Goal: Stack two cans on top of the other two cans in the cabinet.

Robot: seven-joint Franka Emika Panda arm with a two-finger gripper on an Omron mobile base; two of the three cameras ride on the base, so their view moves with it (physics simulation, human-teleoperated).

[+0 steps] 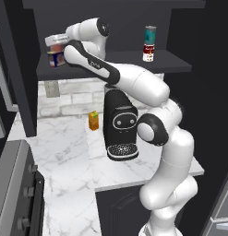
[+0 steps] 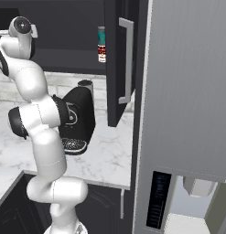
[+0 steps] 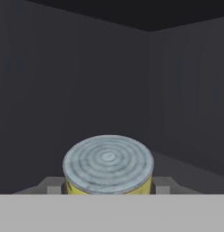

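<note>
One stack done: teal can [image 1: 150, 34] sits upright on the red-white can [image 1: 148, 52], on the cabinet [image 1: 175, 62] shelf well off to the side of the hand.
Hand: at the other end of the shelf [image 1: 56, 46], right at the blue tin; wrist partly blocks it.
Hand state: gripping — finger tips are visible on both sides of the can in the hand view, closed on it.
Blue tin: [image 1: 54, 59] on the shelf, just below the hand.
Can at hand: ringed silver top [image 3: 108, 164] with a yellow side, directly ahead of and close under the hand, axis upright, standing across the hand's line. This is not the tin itself but a can held over it.
Key relation: hand is straight above the tin, pointing level across the tin's upright axis; likely next move is vertical only.
Red-orange can: not clearly made out.
Bench: coffee machine [image 1: 120, 124], orange carton [image 1: 93, 120], not involved.
</note>
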